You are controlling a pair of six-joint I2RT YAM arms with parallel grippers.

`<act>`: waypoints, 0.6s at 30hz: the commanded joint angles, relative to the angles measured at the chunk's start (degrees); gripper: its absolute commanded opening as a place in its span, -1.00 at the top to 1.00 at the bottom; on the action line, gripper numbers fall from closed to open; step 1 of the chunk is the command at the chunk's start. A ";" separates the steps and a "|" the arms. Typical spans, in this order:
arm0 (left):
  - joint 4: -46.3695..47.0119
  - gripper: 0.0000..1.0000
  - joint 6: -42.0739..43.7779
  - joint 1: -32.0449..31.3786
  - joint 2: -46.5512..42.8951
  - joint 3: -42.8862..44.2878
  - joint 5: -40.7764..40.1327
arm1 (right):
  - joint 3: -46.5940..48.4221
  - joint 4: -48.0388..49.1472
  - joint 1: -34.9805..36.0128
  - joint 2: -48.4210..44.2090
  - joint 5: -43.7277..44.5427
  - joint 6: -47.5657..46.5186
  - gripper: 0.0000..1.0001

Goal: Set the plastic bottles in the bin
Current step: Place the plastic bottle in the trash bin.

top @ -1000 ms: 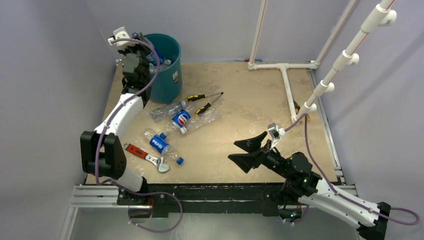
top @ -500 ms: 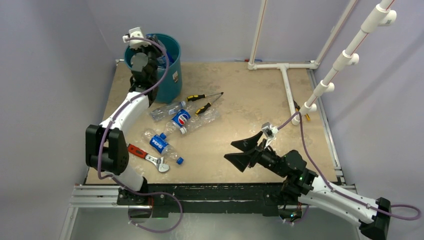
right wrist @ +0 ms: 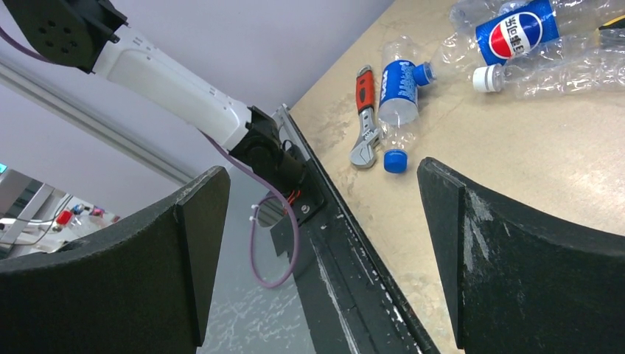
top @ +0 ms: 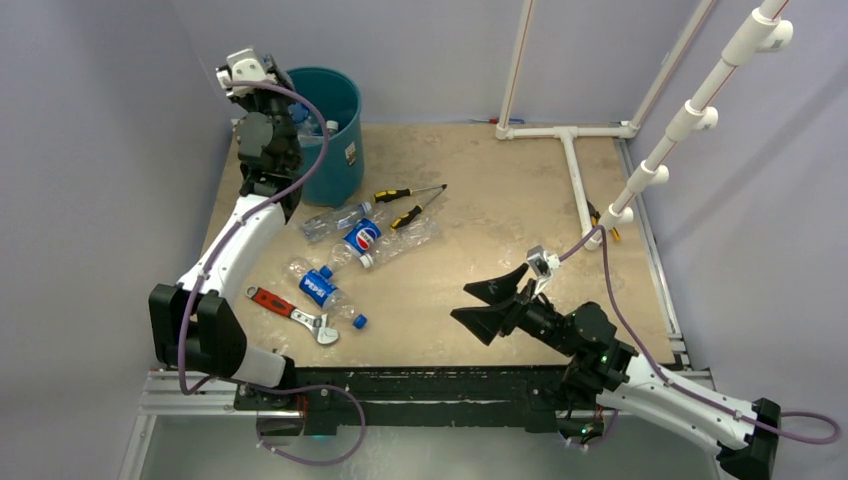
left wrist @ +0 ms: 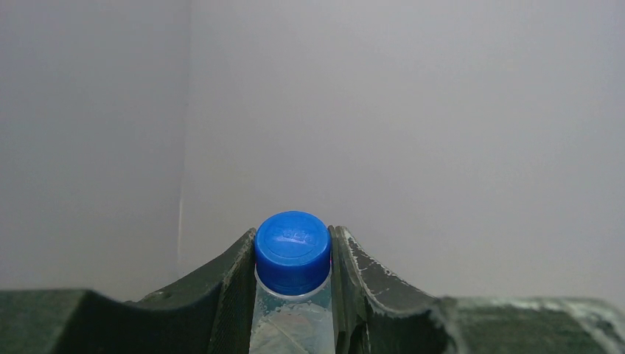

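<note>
My left gripper point(left wrist: 293, 237) is shut on the neck of a clear plastic bottle with a blue cap point(left wrist: 292, 251); only bare wall lies beyond it. From above, that gripper point(top: 272, 98) is raised beside the left rim of the teal bin point(top: 338, 165), which holds bottles. Several plastic bottles lie on the table: a clear one point(top: 336, 220), a Pepsi one point(top: 364, 238), a crushed clear one point(top: 412, 236) and a blue-labelled one point(top: 318, 287). My right gripper point(top: 490, 305) hovers open and empty near the front edge. Its wrist view point(right wrist: 324, 173) shows the blue-labelled bottle point(right wrist: 402, 85) ahead.
A red-handled wrench point(top: 290, 308) lies near the front left. Two yellow-and-black screwdrivers point(top: 410, 192) rest right of the bin. White pipework point(top: 572, 160) runs along the back right. The black rail point(right wrist: 354, 243) marks the table's near edge.
My left arm swung right over the bin's rim, then back left and higher, still gripping the bottle. The right gripper shifted slightly left and stayed open.
</note>
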 commanded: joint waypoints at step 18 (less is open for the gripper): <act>-18.04 1.00 2.91 1.79 10.50 7.66 0.54 | 1.69 -3.49 0.25 -3.87 0.71 -0.49 -0.95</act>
